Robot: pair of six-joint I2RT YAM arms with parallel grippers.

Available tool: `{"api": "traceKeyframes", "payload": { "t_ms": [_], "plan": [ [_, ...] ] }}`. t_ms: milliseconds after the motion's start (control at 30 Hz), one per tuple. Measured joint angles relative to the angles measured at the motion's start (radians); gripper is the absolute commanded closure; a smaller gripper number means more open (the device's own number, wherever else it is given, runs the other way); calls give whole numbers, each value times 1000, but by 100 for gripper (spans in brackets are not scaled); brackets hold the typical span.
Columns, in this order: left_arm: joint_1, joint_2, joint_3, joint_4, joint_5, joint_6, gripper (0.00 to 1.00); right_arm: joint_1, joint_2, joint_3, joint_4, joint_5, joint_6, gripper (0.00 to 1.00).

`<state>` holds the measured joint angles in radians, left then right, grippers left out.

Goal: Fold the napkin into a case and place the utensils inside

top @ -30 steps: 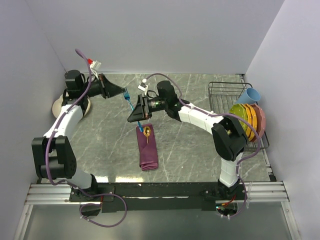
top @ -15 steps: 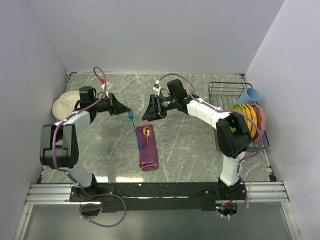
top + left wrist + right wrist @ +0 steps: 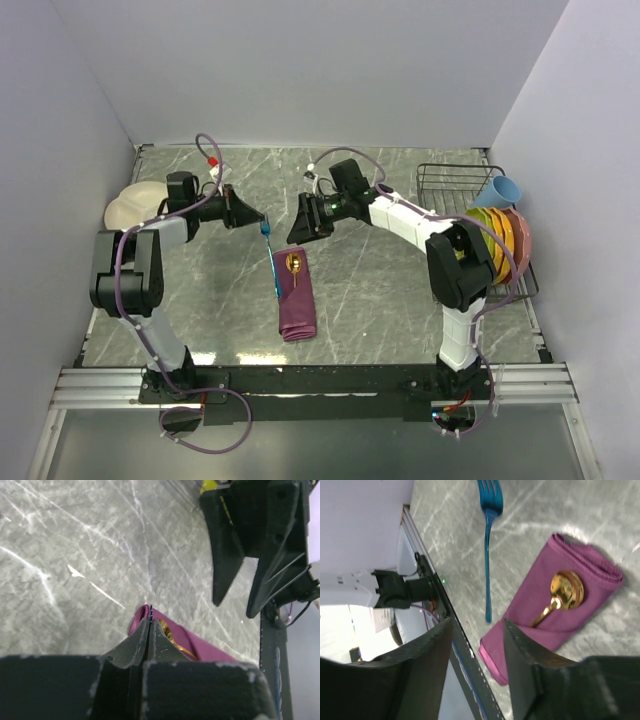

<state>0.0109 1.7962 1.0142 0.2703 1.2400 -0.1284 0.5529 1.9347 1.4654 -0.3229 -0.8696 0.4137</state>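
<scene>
One case (image 3: 297, 310), one spoon (image 3: 565, 591), one fork (image 3: 487, 555). My left gripper (image 3: 150, 620) pinches the fork, my right gripper (image 3: 476, 625) gapes; only the right wrist view shows tines clearly.

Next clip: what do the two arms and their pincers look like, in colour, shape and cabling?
The left arm and right arm have white links and bulky black joints. The left pincer and right pincer are matte black, tapering wedges. A purple cable loops over each wrist.
</scene>
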Motion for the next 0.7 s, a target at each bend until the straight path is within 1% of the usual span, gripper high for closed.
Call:
{"api": "traceKeyframes", "payload": {
  "t_ms": [167,267,367,400,467,500,600,667,700],
  "plan": [
    [-18,-16,-85,303,-8,-267,99,39,2,-2,78,12,45,42],
    [-29,-16,-96,425,-9,-391,99,72,3,-4,120,12,69,47],
    [-37,-27,-100,512,-10,-476,99,93,8,-7,153,9,81,60],
    [-39,-34,-101,534,-11,-497,99,97,13,-7,164,8,88,67],
    [-40,-51,-105,565,-16,-526,99,97,24,-8,177,7,95,77],
    [-40,-59,-108,578,-18,-540,99,97,28,-8,180,8,97,88],
    [-43,-77,-113,602,-30,-565,99,97,33,-19,202,5,108,100],
    [-45,-82,-122,607,-49,-576,99,98,31,-21,221,-8,116,100],
    [-44,-85,-126,606,-53,-577,83,99,31,-24,227,-11,119,100]
  ]
}}
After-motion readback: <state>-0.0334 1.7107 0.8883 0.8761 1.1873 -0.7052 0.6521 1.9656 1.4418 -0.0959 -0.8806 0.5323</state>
